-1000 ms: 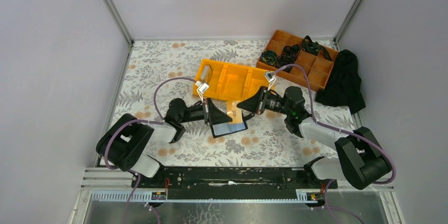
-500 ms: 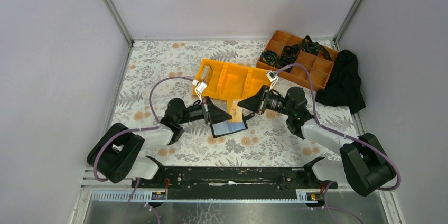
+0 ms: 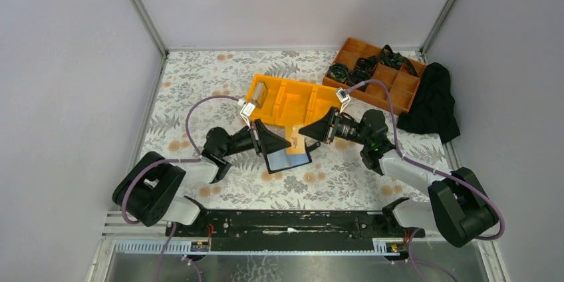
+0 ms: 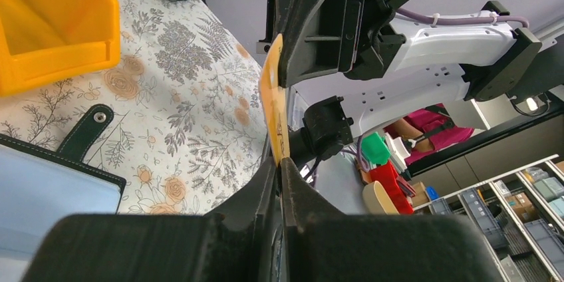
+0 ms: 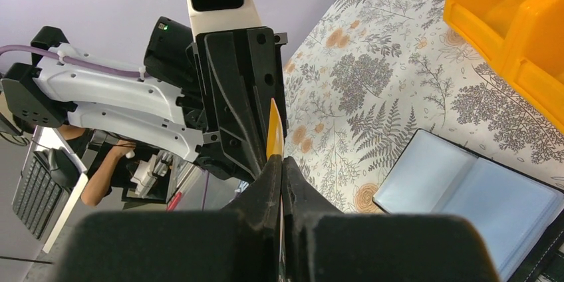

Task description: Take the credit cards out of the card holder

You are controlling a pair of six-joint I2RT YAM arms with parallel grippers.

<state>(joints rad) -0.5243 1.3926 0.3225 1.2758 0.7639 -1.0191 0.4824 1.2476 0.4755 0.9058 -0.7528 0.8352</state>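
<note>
- Here, the right pincer [image 3: 304,134] is clamped shut on the tan card [image 4: 271,96], which is held flat in the air above the tabletop [image 3: 199,86].
- The left pincer [image 3: 287,142] meets it almost tip to tip. The card's other end sits between its fingers, but I cannot tell whether they press the card or stand slightly parted.
- The card holder [image 3: 287,160] lies open and flat on the floral tabletop, directly under the two pincers. Its clear greyish sleeves face up, and a black strap with a snap sticks out from one side.
- A yellow bin [image 3: 292,99] sits just beyond the holder, on the far side.
- A brown tray [image 3: 399,96] holding dark coiled items stands at the far right, with a black cloth [image 3: 432,102] bunched just beside it.
</note>
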